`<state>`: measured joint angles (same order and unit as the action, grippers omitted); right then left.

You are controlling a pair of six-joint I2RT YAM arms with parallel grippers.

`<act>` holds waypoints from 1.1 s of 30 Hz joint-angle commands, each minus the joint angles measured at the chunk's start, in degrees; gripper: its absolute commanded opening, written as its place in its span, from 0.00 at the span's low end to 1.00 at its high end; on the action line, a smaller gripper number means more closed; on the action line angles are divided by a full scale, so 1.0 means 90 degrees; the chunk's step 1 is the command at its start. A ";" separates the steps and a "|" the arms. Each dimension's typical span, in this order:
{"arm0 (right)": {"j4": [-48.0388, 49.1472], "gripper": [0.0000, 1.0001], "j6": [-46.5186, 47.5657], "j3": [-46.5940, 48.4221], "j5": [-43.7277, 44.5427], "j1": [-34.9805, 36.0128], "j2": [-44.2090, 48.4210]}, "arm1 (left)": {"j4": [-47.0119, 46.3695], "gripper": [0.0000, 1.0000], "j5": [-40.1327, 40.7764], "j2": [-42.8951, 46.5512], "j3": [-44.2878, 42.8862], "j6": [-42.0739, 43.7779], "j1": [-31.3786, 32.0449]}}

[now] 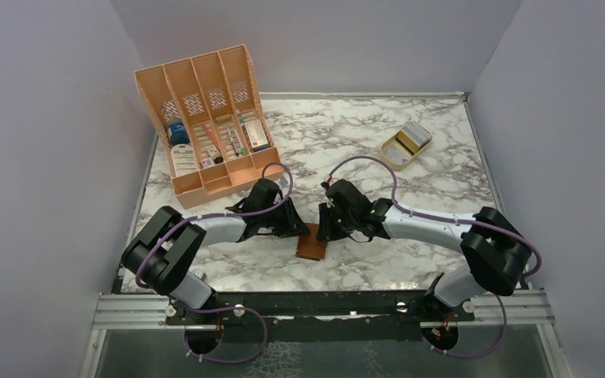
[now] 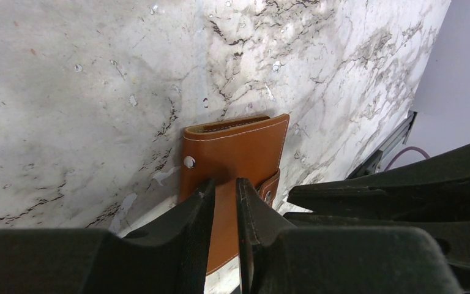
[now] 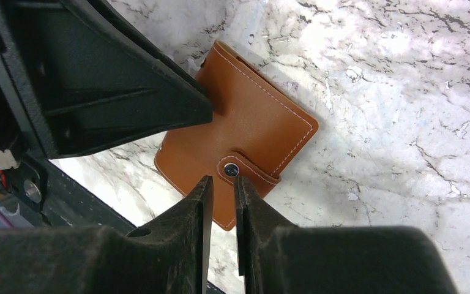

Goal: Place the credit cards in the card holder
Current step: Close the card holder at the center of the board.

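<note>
We find the card holder (image 3: 251,122) lying flat, leather face up, on the marble tabletop (image 3: 404,92), directly between the two sets of jaws. Its snap tab (image 3: 254,173) folds over the cover, and the snap sits just ahead of the right jaws' fingertips (image 3: 203,191).

The right jaws stand narrowly parted at the tab. We cannot tell whether they pinch it or merely rest beside it.

In the left wrist view, brown leather fills the slim gap between the left jaws' fingertips (image 2: 203,195) and runs on ahead of them. We cannot tell whether the left jaws clamp the holder or only bear down over it. In the right wrist view, the left jaws meet the holder at the edge facing away from the tab.

The credit cards (image 1: 414,135) sit in a small tan stand (image 1: 394,155), well apart from both jaws, ahead and to the right of the right jaws. An orange slotted organiser (image 1: 219,179) holding small boxes and bottles stands near the left jaws, ahead and to their left.
</note>
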<state>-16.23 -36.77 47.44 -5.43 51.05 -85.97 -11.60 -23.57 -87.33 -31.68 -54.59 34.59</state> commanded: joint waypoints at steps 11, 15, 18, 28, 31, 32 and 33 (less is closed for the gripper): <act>0.0105 0.19 -0.0133 -0.0045 0.0137 0.0084 -0.0210 | 0.0372 0.24 0.0237 -0.0082 0.0102 0.0109 0.0053; 0.0040 0.19 -0.0133 -0.0013 0.0205 0.0118 -0.0231 | 0.0372 0.24 0.0242 -0.0082 0.0121 0.0116 0.0053; 0.0008 0.19 -0.0133 0.0031 0.0232 0.0146 -0.0278 | 0.0373 0.24 0.0238 -0.0081 0.0124 0.0109 0.0053; -0.0106 0.19 -0.0129 0.0212 0.0585 0.0197 -0.0533 | 0.0372 0.24 0.0245 -0.0046 0.0125 0.0108 0.0053; -0.0071 0.18 -0.0125 0.0263 0.0569 0.0197 -0.0626 | 0.0380 0.24 0.0235 -0.0043 0.0135 0.0109 0.0053; -0.0051 0.18 -0.0116 0.0267 0.0530 0.0197 -0.0641 | 0.0373 0.24 0.0239 -0.0036 0.0142 0.0111 0.0047; -0.0036 0.17 -0.0114 0.0275 0.0505 0.0197 -0.0663 | 0.0378 0.24 0.0234 -0.0033 0.0141 0.0110 0.0053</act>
<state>-16.86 -37.67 48.29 -2.90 52.47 -90.13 -11.60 -23.57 -87.31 -31.68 -54.61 34.59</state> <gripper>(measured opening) 0.183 0.235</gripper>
